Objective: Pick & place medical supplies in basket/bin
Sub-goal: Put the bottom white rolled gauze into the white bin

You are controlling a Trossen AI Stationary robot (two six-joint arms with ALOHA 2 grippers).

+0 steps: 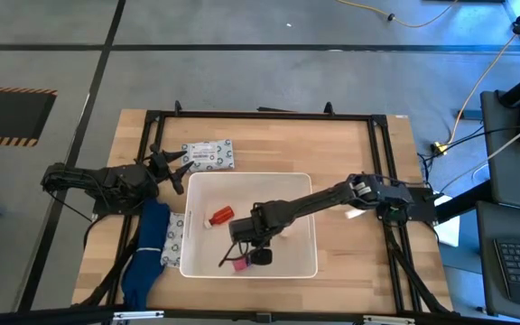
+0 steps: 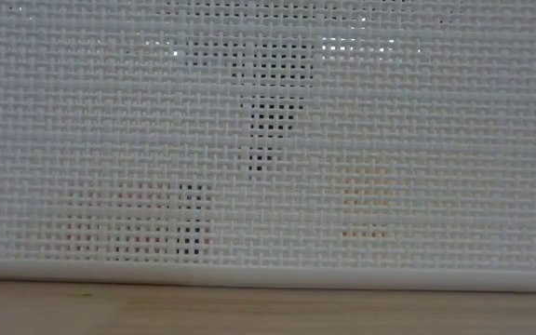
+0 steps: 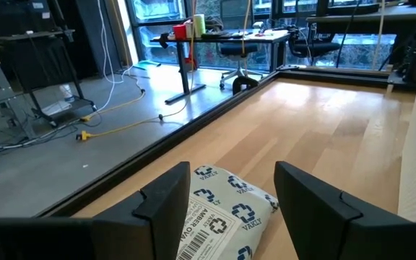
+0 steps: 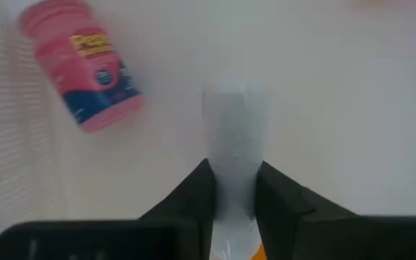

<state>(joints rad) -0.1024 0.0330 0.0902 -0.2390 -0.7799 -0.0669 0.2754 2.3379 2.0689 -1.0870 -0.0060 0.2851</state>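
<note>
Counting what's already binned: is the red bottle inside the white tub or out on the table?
Inside. From above, the red bottle lies on its side on the tub floor, near the right gripper.

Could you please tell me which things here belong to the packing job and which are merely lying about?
Job: white bin; red bottle; vial in right gripper; patterned packet by left gripper; second packet.
Lying about: blue cloth.

Right arm (image 1: 314, 203) spans bin (image 1: 192, 226), blocking middle; far half open around red bottle (image 1: 220, 215).
</note>
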